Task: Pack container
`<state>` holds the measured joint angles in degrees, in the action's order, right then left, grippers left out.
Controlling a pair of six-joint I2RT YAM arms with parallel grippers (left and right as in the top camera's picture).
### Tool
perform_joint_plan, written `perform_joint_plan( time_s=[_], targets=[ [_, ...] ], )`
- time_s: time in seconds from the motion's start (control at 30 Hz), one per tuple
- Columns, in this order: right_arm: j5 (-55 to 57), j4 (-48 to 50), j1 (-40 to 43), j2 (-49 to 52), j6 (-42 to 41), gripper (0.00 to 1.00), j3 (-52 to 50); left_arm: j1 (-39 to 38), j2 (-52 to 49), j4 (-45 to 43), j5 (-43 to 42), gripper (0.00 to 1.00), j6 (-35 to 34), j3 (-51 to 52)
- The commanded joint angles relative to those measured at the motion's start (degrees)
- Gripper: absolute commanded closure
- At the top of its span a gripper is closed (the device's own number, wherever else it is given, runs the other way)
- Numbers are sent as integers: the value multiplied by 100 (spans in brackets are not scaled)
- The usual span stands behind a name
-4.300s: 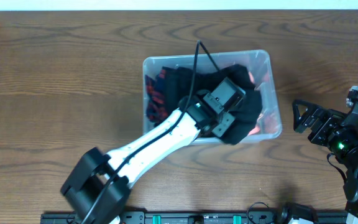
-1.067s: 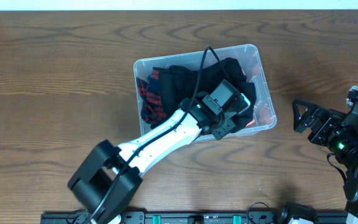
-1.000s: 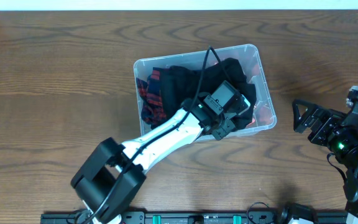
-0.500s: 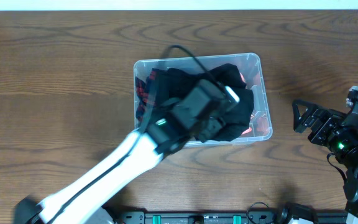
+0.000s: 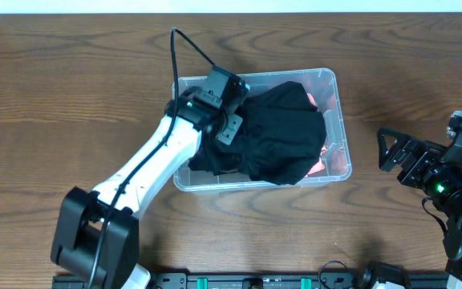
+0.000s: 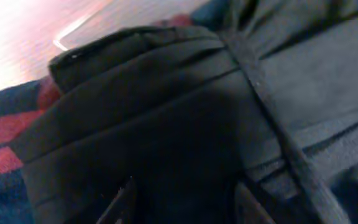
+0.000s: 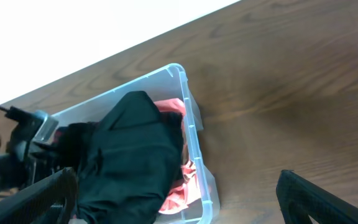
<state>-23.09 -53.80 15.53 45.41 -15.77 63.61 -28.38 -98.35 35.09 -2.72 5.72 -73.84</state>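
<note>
container [image 5: 342, 112]: clear, see-through
top cloth [image 5: 283, 136]: plain black
side cloth [image 5: 337, 160]: coral pink
lower cloth [image 6: 5, 155]: red and dark blue, perhaps checked; blurred
table [image 5: 70, 80]: brown wood grain
left arm [image 5: 147, 160]: white, black wrist
right arm [image 5: 439, 189]: black, green light

Container [image 5: 287, 73]: clear plastic, smooth, glossy, pale glints along rim
Black cloth [image 5: 283, 136]: matt, soft, creased in folds; raised stitched seam in left wrist view
Red-and-dark checked cloth [image 6: 5, 158]: matt, woven look
Coral cloth [image 7: 180, 185]: thin, crumpled, slight sheen
Table [image 5: 70, 88]: brown wood grain, smooth, faint satin sheen
Left arm [image 5: 147, 164]: white shell, smooth glossy plastic
</note>
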Motion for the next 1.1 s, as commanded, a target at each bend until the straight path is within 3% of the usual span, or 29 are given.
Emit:
perform_joint_plan(
  time_s=[0.0, 0.17, 0.5, 0.7, 0.9, 1.07],
  targets=[
    [20, -2, 57, -13, -7, 1, 44, 105, -651, 310, 13, 52, -175, 227],
    [20, -2, 57, -13, -7, 1, 44, 105, -457, 629, 15, 52, -177, 105],
    [20, -2, 57, -13, -4, 1, 44, 105, 1419, 1429, 15, 52, -621, -275],
    [20, -2, 57, -13, -7, 1, 46, 105, 1200, 1504, 11, 52, -734, 264],
    [20, -2, 57, -13, -7, 1, 44, 105, 562, 715, 13, 52, -866, 1384],
    [20, -2, 57, -13, -7, 1, 44, 111, 291, 590, 46, 52, -883, 1515]
  ],
)
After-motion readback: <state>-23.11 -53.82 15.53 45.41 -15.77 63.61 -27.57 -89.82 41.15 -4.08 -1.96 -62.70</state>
